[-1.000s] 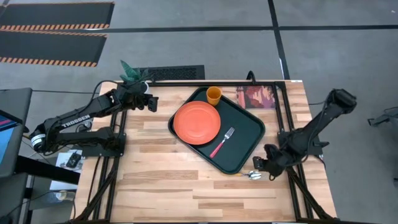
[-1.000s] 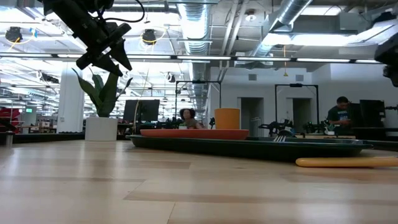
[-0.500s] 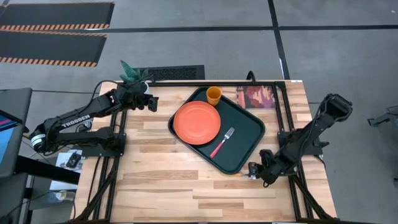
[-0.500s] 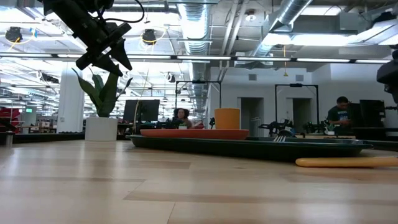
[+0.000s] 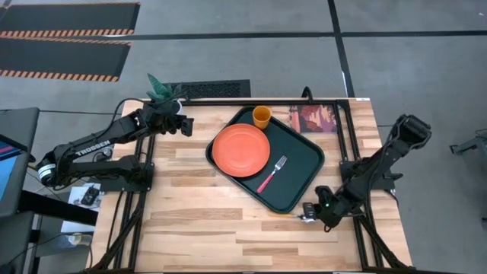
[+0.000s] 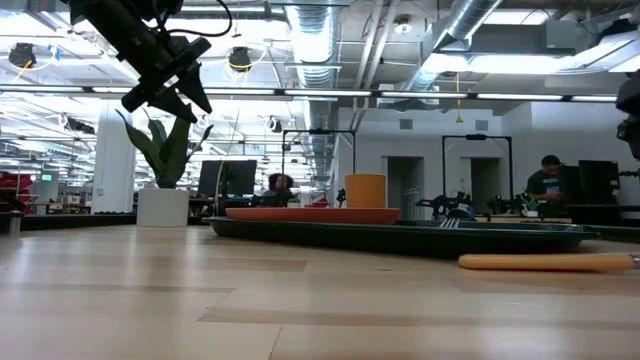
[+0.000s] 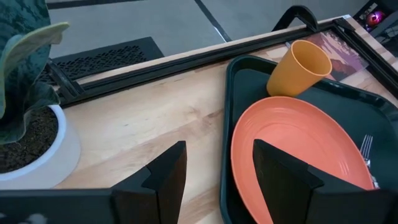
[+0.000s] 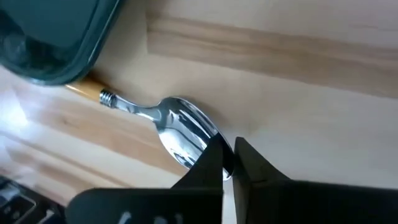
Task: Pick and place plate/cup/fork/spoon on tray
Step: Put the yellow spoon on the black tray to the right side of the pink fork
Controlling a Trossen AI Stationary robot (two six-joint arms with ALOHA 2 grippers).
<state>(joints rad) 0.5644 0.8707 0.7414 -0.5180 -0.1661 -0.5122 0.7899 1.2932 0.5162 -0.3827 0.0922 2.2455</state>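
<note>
Right gripper (image 5: 310, 214): you have it low at the table's near right side, just off the tray's near corner; in the right wrist view its fingers (image 8: 208, 165) stand nearly together, with only a thin slit between them.
Spoon: the small spoon with an orange-yellow handle and silver metal bowl (image 8: 180, 134) lies flat on the wood, not on the tray. Its bowl sits right at your fingertips, touching or almost touching them; you cannot tell from here whether the rim is pinched. Its handle runs away from the fingers and slips under the tray's corner.
Tray: the large dark green-black rectangular tray with a raised rim (image 5: 303, 148) lies askew at mid-table.
Plate: the large round orange-red plastic plate (image 5: 240, 150) rests on the tray's left half.
Cup: the small orange-yellow cylindrical cup (image 5: 261, 116) stands upright in the tray's far corner, just beside the plate.
Fork: the small fork with a pink-red handle and silver tines (image 5: 272, 174) lies on the tray, right of the plate.
Left gripper (image 5: 188, 126): you hold it raised over the table's far left, fingers spread, nothing between them, well apart from the spoon.
</note>
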